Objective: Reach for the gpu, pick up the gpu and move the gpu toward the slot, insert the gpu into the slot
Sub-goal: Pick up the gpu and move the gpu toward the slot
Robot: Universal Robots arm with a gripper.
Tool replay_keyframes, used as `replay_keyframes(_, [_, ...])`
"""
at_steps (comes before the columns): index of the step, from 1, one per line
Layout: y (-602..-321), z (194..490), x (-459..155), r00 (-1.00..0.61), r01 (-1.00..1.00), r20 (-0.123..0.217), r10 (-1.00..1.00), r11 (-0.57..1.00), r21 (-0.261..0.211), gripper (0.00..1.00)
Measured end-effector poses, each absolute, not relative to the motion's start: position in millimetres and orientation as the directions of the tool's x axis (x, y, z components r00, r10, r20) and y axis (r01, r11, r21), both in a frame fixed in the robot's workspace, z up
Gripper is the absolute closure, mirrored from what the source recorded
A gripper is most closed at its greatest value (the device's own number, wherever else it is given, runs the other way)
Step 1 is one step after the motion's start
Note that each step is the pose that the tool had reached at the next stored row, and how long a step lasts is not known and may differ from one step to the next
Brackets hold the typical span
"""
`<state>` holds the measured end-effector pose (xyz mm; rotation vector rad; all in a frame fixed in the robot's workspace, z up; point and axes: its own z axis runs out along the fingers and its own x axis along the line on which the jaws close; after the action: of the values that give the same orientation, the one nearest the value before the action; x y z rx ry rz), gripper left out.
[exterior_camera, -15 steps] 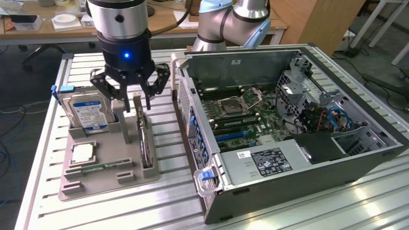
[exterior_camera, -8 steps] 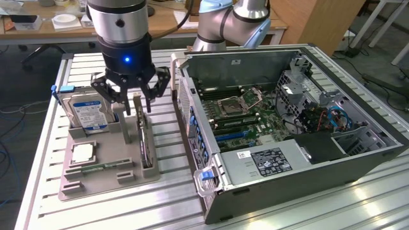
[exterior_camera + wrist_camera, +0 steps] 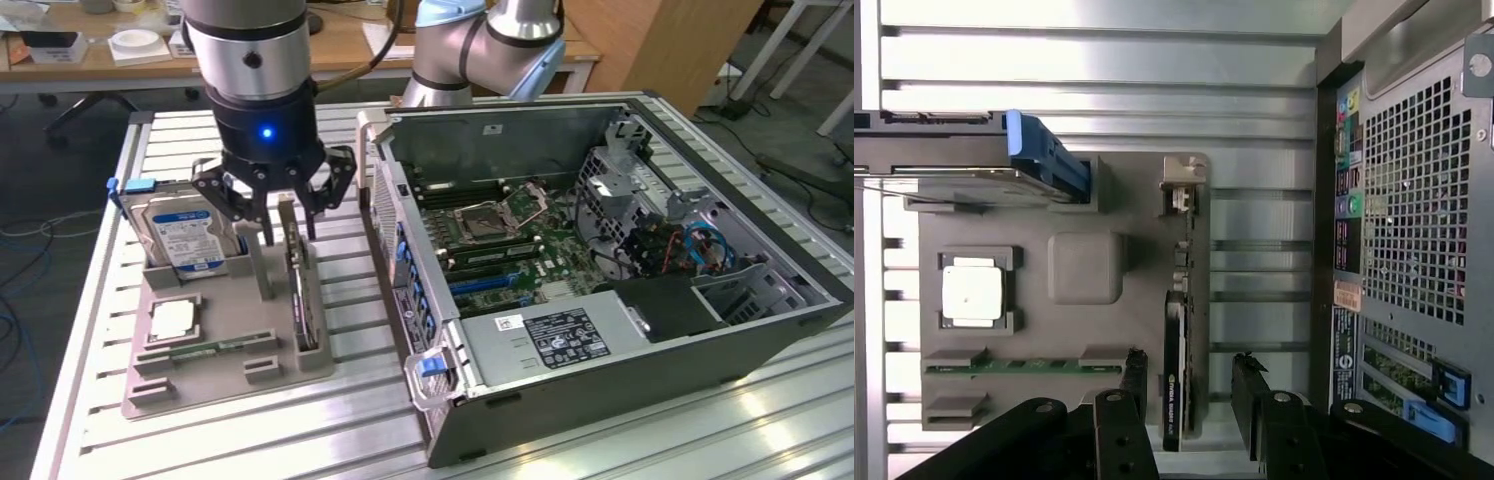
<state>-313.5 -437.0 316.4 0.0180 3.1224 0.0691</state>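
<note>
The gpu [image 3: 304, 300] [image 3: 1174, 380] is a thin dark card standing on its edge in a groove of the grey tray [image 3: 227, 375], its silvery bracket [image 3: 1182, 190] at one end. My gripper [image 3: 287, 237] [image 3: 1192, 385] hangs open just above the card, one black finger [image 3: 1137, 375] on each side of it and neither touching it. The slot [image 3: 481, 285] is a blue strip on the green motherboard inside the open computer case [image 3: 601, 250], to the exterior view's right of the tray.
The tray also holds a blue-labelled hard drive [image 3: 187, 235] [image 3: 1044, 160], a silver processor [image 3: 174, 320] [image 3: 972, 295] and a green memory stick [image 3: 207, 350] [image 3: 1024, 365]. The case's perforated back wall [image 3: 1414, 200] stands close beside the tray. A second arm [image 3: 481, 50] stands behind.
</note>
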Motion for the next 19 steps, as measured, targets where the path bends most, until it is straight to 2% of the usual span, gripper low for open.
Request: replay_keyframes(19, [-437.3,296.8,-315.4,-1.0,0.014,-0.018,0.015,0.999,0.044,0.53])
